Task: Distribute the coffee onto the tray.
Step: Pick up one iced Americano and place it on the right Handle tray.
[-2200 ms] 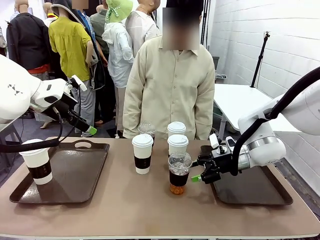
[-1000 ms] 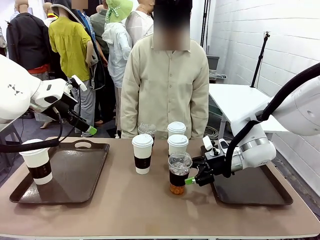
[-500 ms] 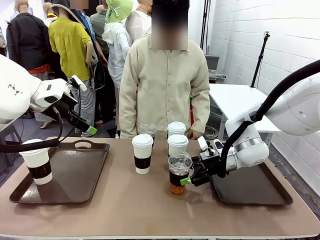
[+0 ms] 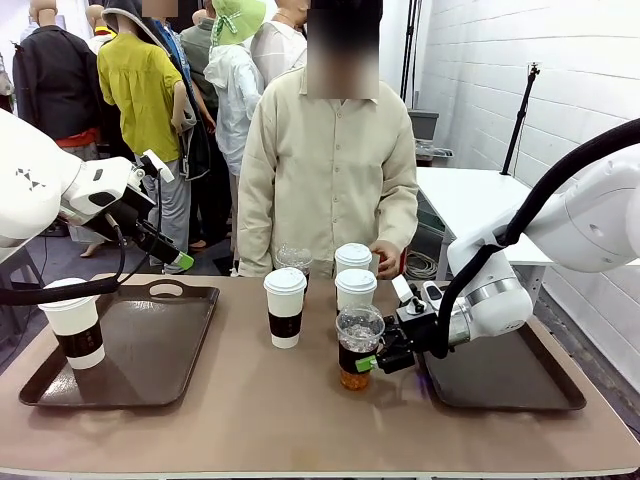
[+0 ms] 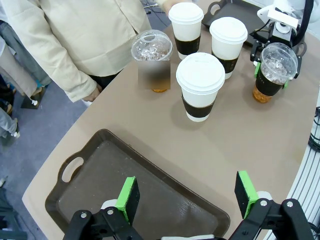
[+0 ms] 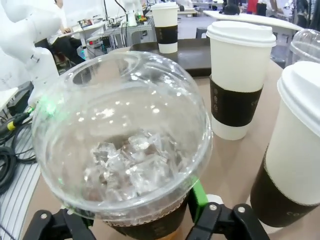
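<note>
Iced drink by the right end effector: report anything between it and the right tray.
Nothing visible. The right tray lies just past the iced drink and right end effector; the paper cups stand off that path.

You are looking at a robotics lab: painted block wall (image 4: 470, 60), light stand (image 4: 520, 118), cluttered workbenches (image 6: 107, 30), loose floor cables (image 6: 7, 165).

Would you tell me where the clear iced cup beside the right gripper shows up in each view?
Front view: the iced cup stands just right of the table's middle, the cup nearest the camera.
Left wrist view: the iced cup sits upper right, near the picture's edge.
Right wrist view: the iced cup is close up, centre left.
Shared landmark: the white paper cup with a brown sleeve beyond it.
</note>
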`<state>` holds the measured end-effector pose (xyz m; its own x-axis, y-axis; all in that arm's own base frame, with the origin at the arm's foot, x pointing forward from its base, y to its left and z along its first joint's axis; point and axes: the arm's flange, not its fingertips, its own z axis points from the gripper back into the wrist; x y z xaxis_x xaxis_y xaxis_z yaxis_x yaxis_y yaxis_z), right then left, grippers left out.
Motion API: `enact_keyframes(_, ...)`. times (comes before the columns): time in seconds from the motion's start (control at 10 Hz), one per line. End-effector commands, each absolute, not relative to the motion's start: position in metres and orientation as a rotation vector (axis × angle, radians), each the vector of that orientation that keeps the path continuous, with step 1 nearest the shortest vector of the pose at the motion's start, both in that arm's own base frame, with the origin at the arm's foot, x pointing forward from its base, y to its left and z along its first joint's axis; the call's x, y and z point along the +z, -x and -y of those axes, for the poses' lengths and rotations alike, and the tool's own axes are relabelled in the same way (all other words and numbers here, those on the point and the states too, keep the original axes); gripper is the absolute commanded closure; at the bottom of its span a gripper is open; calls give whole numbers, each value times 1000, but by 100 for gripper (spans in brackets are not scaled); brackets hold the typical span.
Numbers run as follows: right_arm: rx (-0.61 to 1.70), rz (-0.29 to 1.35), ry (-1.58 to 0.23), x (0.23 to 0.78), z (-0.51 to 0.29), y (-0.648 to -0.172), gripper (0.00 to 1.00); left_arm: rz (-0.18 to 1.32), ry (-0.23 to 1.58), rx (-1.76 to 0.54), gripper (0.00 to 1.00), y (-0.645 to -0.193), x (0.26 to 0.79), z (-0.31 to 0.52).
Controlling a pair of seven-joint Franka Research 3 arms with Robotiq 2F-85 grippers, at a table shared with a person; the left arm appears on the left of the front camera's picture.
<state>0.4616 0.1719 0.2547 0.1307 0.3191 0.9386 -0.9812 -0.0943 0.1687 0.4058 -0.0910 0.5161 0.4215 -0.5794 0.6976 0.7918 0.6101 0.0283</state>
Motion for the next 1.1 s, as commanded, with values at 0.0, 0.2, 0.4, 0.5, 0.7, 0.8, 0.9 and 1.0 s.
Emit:
enact_keyframes(0.0, 1298, 808, -1171, 254, -176, -465, 34, 733, 347, -877, 0, -407, 515, 90)
enact_keyframes(0.2, 1304, 802, -1170, 254, -176, -465, 34, 733, 347, -877, 0, -407, 515, 90)
enact_keyframes(0.4, 1288, 803, -1170, 258, -172, -462, 34, 733, 347, -877, 0, -407, 515, 90)
enact_keyframes(0.5, 1275, 802, -1180, 268, -165, -458, 34, 733, 347, -877, 0, -407, 515, 90)
enact_keyframes(0.7, 1229, 807, -1138, 302, -141, -452, 34, 733, 347, -877, 0, -407, 515, 90)
enact_keyframes(0.8, 1194, 807, -1124, 321, -121, -451, 34, 733, 347, -877, 0, -407, 515, 90)
enact_keyframes(0.9, 1165, 825, -1098, 335, -102, -450, 34, 733, 347, -877, 0, -407, 515, 90)
enact_keyframes(1.0, 1133, 838, -1078, 345, -82, -450, 34, 733, 347, -877, 0, -407, 515, 90)
